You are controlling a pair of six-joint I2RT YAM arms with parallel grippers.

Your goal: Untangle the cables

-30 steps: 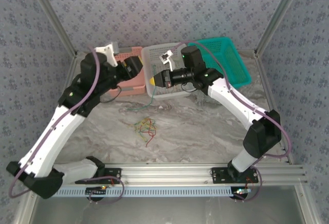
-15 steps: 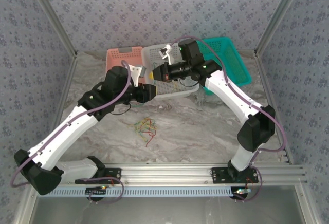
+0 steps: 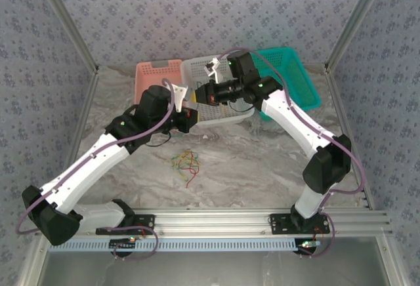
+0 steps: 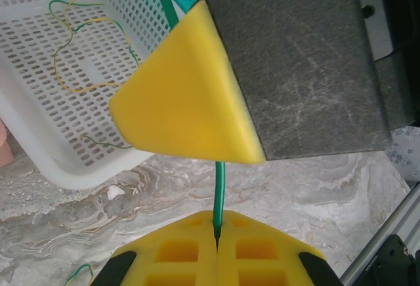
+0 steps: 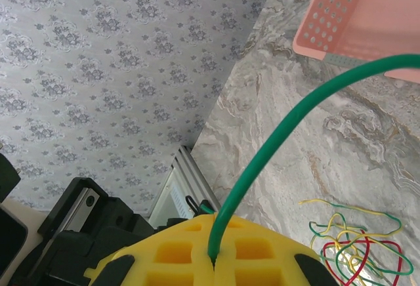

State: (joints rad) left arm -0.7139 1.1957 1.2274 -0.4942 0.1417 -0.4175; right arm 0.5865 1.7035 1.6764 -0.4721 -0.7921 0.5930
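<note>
Top external view, partway by the look of it: left gripper point(image 3: 191, 119) and right gripper point(image 3: 196, 96) both clamped shut on one green cable point(image 4: 219, 187) strung between them beside the white basket point(image 4: 85, 174), a few loose cables point(image 4: 58, 63) lying inside, the tangled bunch point(image 3: 186, 163) on the table point(image 3: 262, 161) nearer the arm bases yet to be separated.

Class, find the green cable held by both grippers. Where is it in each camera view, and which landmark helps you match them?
Left wrist: green cable runs straight up from the left gripper at bottom centre.
Right wrist: arcs from the right gripper at bottom centre to the right edge.
Top external: between the two gripper tips, too thin to trace.
Shared landmark: marble table.
</note>
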